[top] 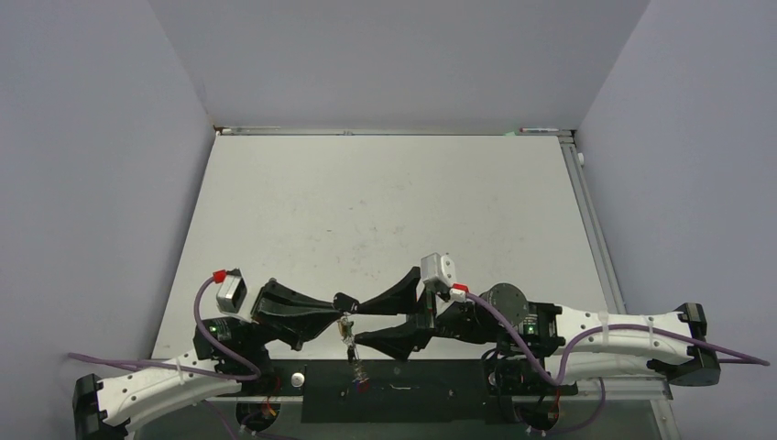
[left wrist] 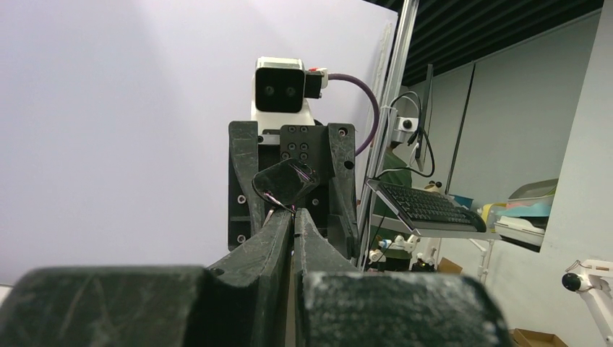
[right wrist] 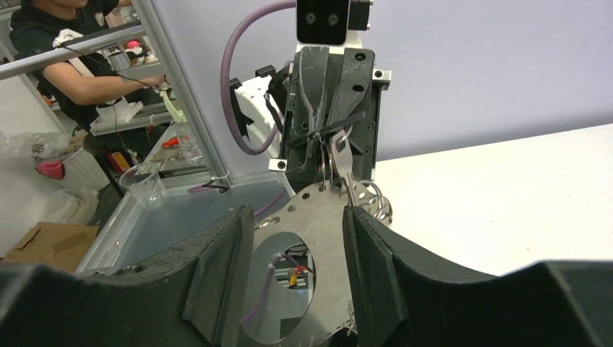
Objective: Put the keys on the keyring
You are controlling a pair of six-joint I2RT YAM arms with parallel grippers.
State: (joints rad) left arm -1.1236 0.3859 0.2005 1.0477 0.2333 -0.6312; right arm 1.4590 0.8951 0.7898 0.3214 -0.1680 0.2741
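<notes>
My left gripper point(right wrist: 329, 141) is clenched tight on the top of the bunch. Under it hang a slim silvery key point(right wrist: 341, 160) and a flat silvery metal plate with an oval opening point(right wrist: 325, 224). Which strand is in the pinch I cannot make out, and I cannot cleanly pick out the thin grey keyring loop in the tangle. From above, the bunch sits between my two grippers at the near edge of the pale surface point(top: 385, 211). More small keys with coloured heads point(top: 354, 359) dangle below it, clear of the surface.

My right gripper point(right wrist: 296, 215) has a finger on each side of the plate. It is not yet clamped on the plate, only bracketing it.

As I judge it, this is a regrasp, with one side steadying while the other closes to take hold. To do it well:
- Keep the left pinch firm and still, so the bunch does not swing.
- Take the plate near its edge, flat between the pads, so it cannot twist out.
- Move the right side in small strokes only, since the fingertips of both grippers nearly meet.
- Watch the dangling keys, because a snag on either finger would drag the bunch askew.
- Do not release the left side until the right hold is plainly secure.
</notes>
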